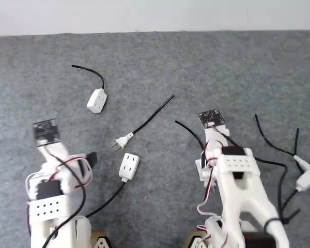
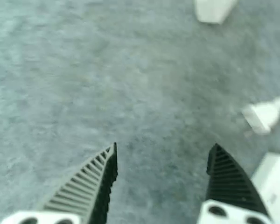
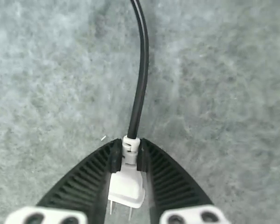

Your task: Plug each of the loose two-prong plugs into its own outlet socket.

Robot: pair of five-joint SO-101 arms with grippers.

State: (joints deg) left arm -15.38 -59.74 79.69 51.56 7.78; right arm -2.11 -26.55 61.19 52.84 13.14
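White two-prong plug [image 3: 127,184] with black cord [image 3: 141,70] sits clamped in right claw [image 3: 129,143], prongs toward wrist. Left claw [image 2: 165,146] gapes wide, empty, above grey carpeted surface [image 2: 84,70].

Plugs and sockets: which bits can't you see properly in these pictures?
High view: the right arm covers the held plug in the right hand.
High view: the white piece is cut by the picture's edge; plug or socket, cannot tell.
Left wrist view: the far socket is cut by the edge; the loose plug is blurred, prongs unclear.
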